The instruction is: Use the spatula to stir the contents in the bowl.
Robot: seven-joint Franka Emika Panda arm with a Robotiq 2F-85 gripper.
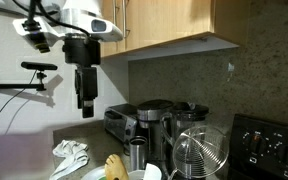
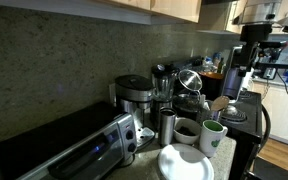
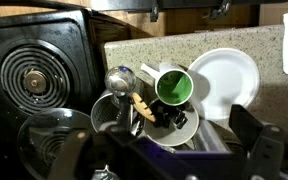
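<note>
Jaws apart and empty. The spatula (image 3: pixel 142 105) rests in the bowl beside a green cup (image 3: pixel 174 88). The gripper (image 1: pixel 86 112) hangs high above them.

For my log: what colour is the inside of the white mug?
Green inside the mug, clearest in the wrist view.

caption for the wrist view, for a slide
Open gripper above the counter: spatula in the bowl, green mug and plate alongside, stove at left.
</note>
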